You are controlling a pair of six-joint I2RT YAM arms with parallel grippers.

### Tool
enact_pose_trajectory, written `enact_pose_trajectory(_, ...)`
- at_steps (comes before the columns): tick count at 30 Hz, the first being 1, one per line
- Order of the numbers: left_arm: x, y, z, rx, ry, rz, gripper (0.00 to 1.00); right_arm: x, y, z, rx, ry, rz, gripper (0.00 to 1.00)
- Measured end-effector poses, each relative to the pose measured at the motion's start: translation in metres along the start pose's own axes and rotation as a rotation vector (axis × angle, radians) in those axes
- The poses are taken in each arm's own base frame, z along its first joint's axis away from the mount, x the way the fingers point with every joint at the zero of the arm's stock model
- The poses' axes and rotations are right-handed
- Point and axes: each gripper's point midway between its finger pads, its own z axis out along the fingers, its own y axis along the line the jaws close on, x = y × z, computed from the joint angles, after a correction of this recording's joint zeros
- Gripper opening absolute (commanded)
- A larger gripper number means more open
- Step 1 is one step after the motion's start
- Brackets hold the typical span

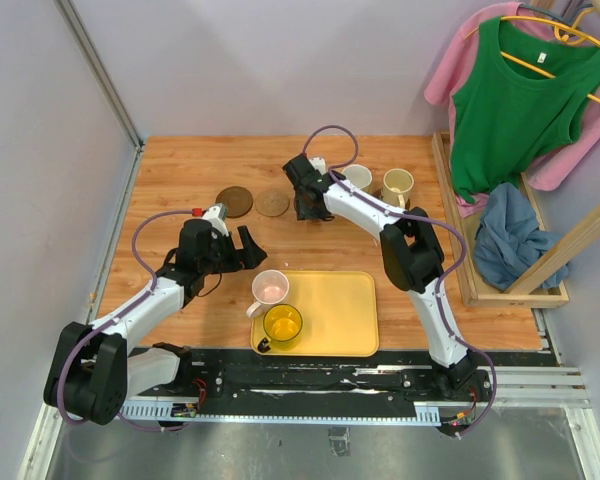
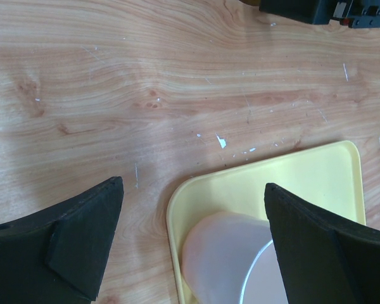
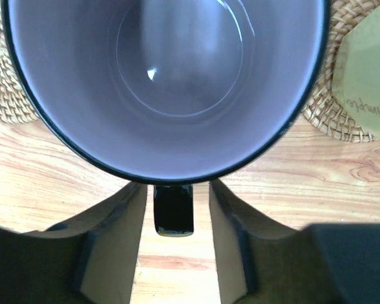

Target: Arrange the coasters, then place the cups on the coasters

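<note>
A purple-grey cup [image 3: 171, 76] with a dark handle [image 3: 173, 209] stands upright at the back of the table. My right gripper [image 3: 176, 187] is open, one finger on each side of that handle with a gap both ways. Woven coaster [image 3: 332, 107] edges show under the cup's sides. In the top view the right gripper [image 1: 308, 205] hides that cup. A dark brown coaster [image 1: 234, 201] and a tan coaster [image 1: 273, 203] lie left of it. My left gripper [image 2: 193, 183] is open and empty just behind the pink cup [image 2: 221, 253]. The yellow cup [image 1: 282, 323] stands beside the pink cup [image 1: 270, 287].
The pink and yellow cups sit at the left end of a yellow tray [image 1: 330, 310]. A pale cup [image 1: 357, 178] and a cream cup [image 1: 398, 184] stand at the back right. A wooden rack [image 1: 460, 240] with clothes borders the table's right side.
</note>
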Motion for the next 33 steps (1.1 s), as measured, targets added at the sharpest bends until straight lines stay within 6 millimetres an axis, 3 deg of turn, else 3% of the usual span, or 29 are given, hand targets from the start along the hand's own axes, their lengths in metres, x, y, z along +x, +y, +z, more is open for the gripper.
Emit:
enact_pose_trajectory(8, 0.000, 0.000, 0.000, -0.001, 0.002, -0.001, 0.96, 0.011, -0.003, 0.002, 0.002, 0.022, -0.009, 0.50)
enact_pose_trajectory(15, 0.001, 0.001, 0.001, -0.002, 0.003, -0.001, 0.96, 0.005, 0.000, -0.016, -0.019, -0.007, -0.014, 0.56)
enact_pose_trajectory(20, 0.000, 0.000, 0.000, 0.000, -0.001, -0.001, 0.96, -0.009, 0.000, -0.047, -0.040, -0.070, -0.025, 0.57)
enact_pose_trajectory(28, -0.010, -0.006, -0.004, 0.020, -0.040, 0.010, 0.96, -0.040, -0.009, -0.124, -0.099, -0.240, -0.026, 0.57)
enact_pose_trajectory(33, -0.012, -0.008, -0.003, 0.026, -0.048, 0.008, 0.96, -0.043, -0.026, -0.147, -0.096, -0.309, -0.029, 0.56)
